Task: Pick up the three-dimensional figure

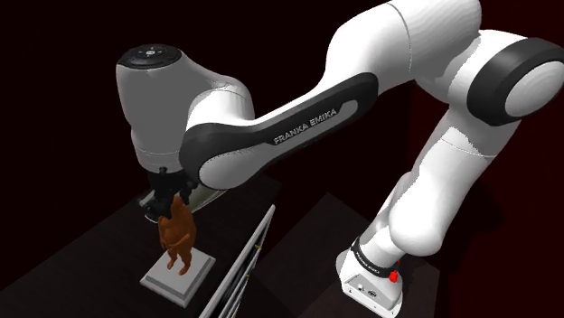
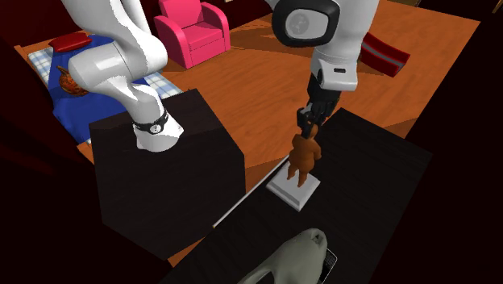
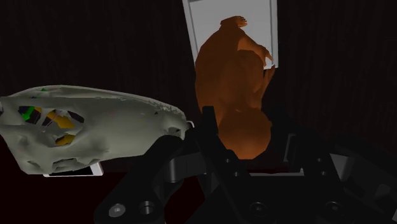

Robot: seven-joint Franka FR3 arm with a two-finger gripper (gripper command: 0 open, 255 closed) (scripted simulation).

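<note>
- Figure [image 1: 177, 233] [image 2: 304, 155] [image 3: 232, 70], a brown animal-like statue, stands upright on its pale slab base [image 1: 172, 275] [image 2: 292, 190] [image 3: 203, 16] on the dark worktop [image 2: 379, 185], close to the edge that faces the arm's stand [image 2: 161, 177].
- I have the jaws directly above it, pointing straight down. In the wrist view they sit on either side of the head with a gap still at the right finger, so I read them as open around the figure and not yet holding it.
- The head is the grip point because it is the highest and narrowest part. The body widens below, and the slab looks too broad to span.
- The slab appears to rest flat on the worktop, so I judge the lift has not yet begun.
- A pale animal skull [image 2: 294, 258] [image 3: 95, 127] lies on the same worktop, apart from the slab. A straight upward pull should clear it.
- My worry is the rounded head: with the slab's weight hanging below, the figure could slip or swing.
</note>
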